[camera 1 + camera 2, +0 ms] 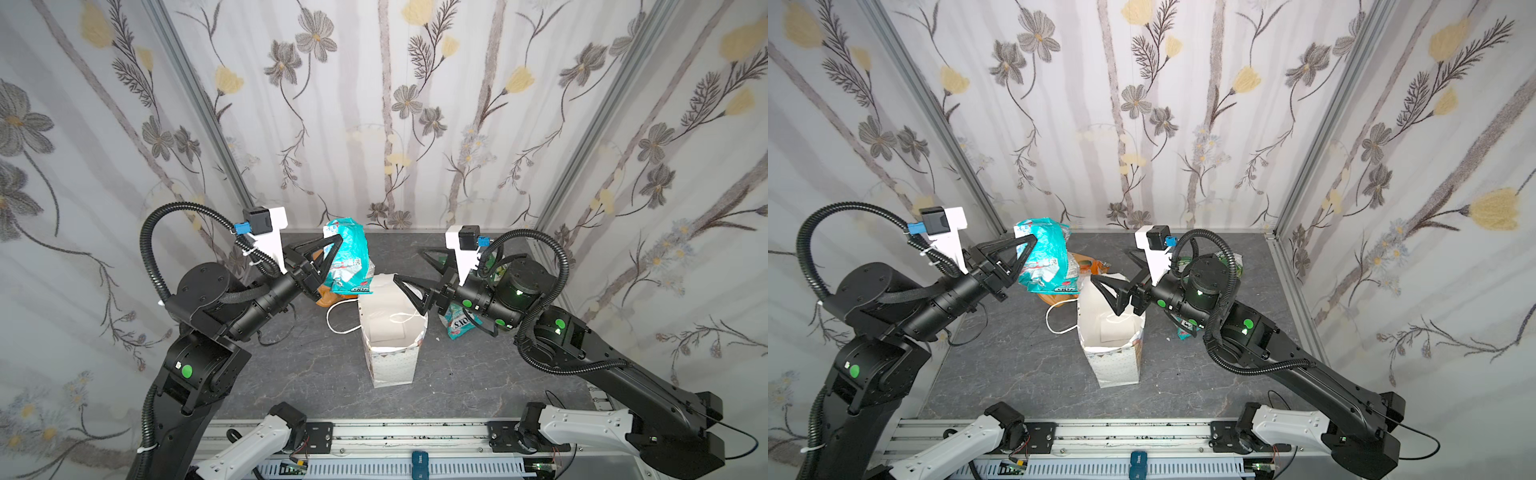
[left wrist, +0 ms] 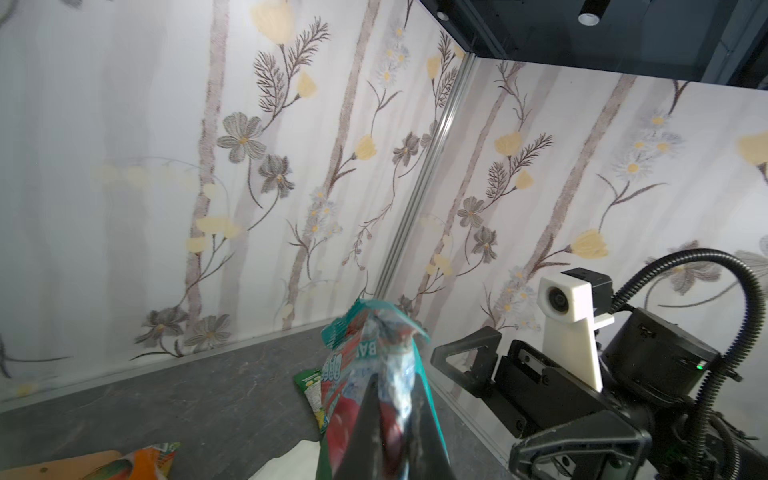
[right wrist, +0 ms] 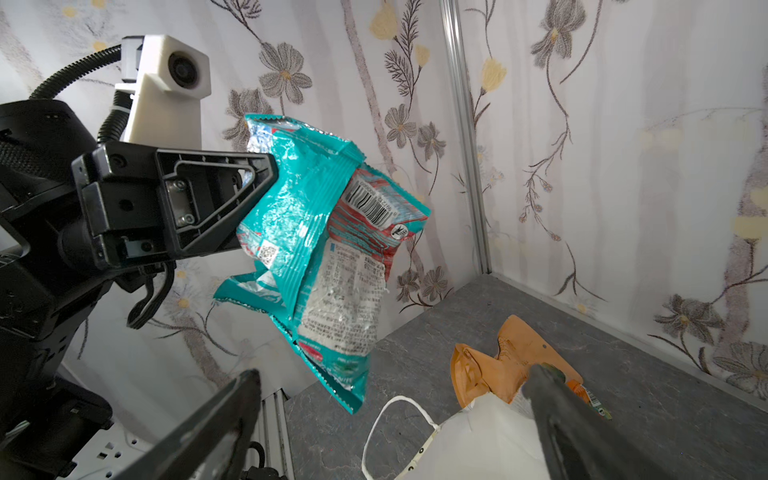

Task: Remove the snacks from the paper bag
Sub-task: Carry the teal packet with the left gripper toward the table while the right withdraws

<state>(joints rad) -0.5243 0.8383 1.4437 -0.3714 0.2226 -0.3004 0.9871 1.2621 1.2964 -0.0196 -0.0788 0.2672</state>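
Teal packet (image 1: 350, 254) hangs lengthwise down from left hand (image 1: 338, 241); paper bag (image 1: 395, 365) upright.

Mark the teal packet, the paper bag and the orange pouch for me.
teal packet (image 3: 299, 208): right wrist view, crinkled teal middle.
paper bag (image 1: 392, 368): a top view, printed front wall.
orange pouch (image 3: 514, 347): right wrist view, flat tan face.
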